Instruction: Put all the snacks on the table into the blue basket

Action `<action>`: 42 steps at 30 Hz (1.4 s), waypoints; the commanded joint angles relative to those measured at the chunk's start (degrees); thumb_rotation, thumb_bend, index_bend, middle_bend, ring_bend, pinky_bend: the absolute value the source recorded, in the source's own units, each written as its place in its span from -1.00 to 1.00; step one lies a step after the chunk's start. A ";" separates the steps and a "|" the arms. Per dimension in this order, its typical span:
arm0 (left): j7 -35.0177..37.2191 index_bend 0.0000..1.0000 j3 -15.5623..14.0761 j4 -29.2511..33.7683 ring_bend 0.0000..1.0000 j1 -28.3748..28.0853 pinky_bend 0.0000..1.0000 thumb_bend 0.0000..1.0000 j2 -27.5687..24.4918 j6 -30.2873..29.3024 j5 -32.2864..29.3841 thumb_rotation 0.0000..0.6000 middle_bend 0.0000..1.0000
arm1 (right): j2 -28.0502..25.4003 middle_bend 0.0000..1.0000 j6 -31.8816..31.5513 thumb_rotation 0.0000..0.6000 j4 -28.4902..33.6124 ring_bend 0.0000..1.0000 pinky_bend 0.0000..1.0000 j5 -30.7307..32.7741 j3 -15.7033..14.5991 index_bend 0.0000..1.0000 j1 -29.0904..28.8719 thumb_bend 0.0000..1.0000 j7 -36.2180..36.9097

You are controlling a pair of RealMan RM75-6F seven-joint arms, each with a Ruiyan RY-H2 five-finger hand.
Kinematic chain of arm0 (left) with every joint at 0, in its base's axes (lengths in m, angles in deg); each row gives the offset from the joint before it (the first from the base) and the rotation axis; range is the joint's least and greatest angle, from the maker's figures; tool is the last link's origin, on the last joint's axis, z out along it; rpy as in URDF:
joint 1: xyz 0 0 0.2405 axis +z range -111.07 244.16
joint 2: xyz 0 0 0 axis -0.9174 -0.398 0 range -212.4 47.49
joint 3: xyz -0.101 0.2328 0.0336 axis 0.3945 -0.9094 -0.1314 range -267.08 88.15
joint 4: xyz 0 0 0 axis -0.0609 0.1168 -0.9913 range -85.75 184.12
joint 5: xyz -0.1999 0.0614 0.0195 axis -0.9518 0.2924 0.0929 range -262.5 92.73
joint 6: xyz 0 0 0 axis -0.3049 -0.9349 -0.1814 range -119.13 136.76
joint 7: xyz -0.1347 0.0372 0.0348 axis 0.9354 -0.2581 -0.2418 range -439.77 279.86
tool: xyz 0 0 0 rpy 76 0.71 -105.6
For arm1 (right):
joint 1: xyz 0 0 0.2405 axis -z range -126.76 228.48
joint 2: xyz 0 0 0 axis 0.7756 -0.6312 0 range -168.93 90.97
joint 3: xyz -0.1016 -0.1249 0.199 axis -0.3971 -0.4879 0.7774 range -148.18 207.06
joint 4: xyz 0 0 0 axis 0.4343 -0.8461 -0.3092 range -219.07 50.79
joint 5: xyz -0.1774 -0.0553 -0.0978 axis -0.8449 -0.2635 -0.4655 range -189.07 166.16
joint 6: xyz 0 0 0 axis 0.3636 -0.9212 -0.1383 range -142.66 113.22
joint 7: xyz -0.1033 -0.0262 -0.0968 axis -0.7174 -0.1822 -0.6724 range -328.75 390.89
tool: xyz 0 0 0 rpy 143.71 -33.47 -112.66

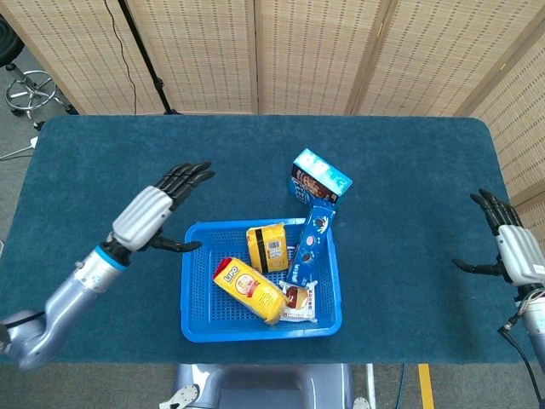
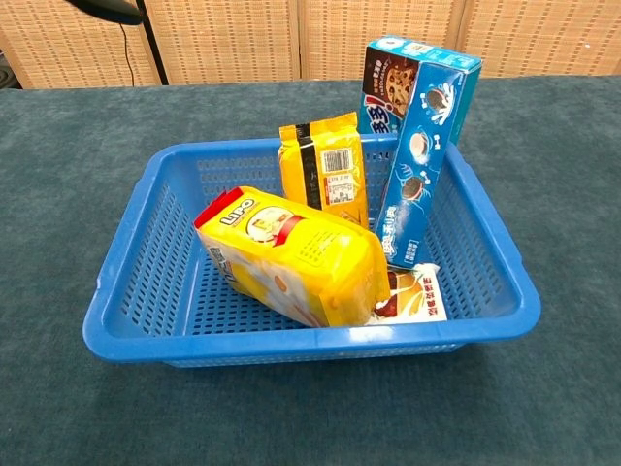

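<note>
The left hand [image 1: 155,215] hovers beside the blue plastic basket [image 1: 197,319], fingers spread, holding nothing; the right hand [image 1: 509,250] likewise, well apart. The tall blue cookie box [image 2: 417,180] leans upright on the basket's wall. One blue carton [image 1: 321,181] sits on the surface [image 1: 111,153] just beyond, probably next.

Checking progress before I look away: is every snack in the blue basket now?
No, the cookie box sits on the table beyond the blue basket.

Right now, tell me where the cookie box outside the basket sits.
In the head view, the cookie box lies on the table just beyond the blue basket's far right corner, behind the leaning blue Oreo pack.
</note>
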 commanded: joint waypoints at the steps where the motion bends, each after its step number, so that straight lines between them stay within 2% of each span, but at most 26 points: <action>1: -1.69 -1.00 -2.37 1.13 -1.00 3.75 -1.00 -0.76 -3.71 -2.40 -0.82 1.00 -1.00 | 0.58 -1.00 2.57 1.00 -1.91 -1.00 -1.00 0.02 1.86 -1.00 -2.93 -1.00 2.58; 7: -5.28 -1.00 -4.80 0.42 -1.00 9.81 -1.00 -0.76 -6.21 -7.55 -1.70 1.00 -1.00 | 2.24 -1.00 10.00 1.00 -3.90 -1.00 -1.00 0.68 4.88 -1.00 -9.81 -1.00 8.55; 16: -11.43 -1.00 -7.61 -0.16 -1.00 17.89 -1.00 -0.76 -6.34 -14.41 -4.09 1.00 -1.00 | 4.30 -1.00 21.68 1.00 -8.71 -1.00 -1.00 3.62 8.16 -1.00 -19.28 -1.00 10.76; 22: -14.85 -1.00 -8.59 -0.83 -1.00 21.96 -1.00 -0.76 -4.69 -17.89 -5.55 1.00 -1.00 | 2.31 -1.00 29.99 1.00 -7.73 -1.00 -1.00 5.70 10.97 -1.00 -25.16 -1.00 14.04; 27: -17.63 -1.00 -8.55 -1.26 -1.00 24.63 -1.00 -0.76 -2.22 -20.11 -6.42 1.00 -1.00 | 1.82 -1.00 39.43 1.00 -6.16 -1.00 -1.00 10.49 13.85 -1.00 -32.11 -1.00 14.74; 35: -20.20 -1.00 -7.42 -1.81 -1.00 25.58 -1.00 -0.76 -0.47 -20.19 -6.73 1.00 -1.00 | 6.36 -1.00 46.01 1.00 -9.44 -1.00 -1.00 18.33 13.57 -1.00 -38.74 -1.00 9.58; 42: -20.20 -1.00 -6.56 -2.04 -1.00 26.05 -1.00 -0.76 -0.26 -19.53 -6.62 1.00 -1.00 | 12.51 -1.00 47.44 1.00 -13.82 -1.00 -1.00 25.18 10.52 -1.00 -43.00 -1.00 2.94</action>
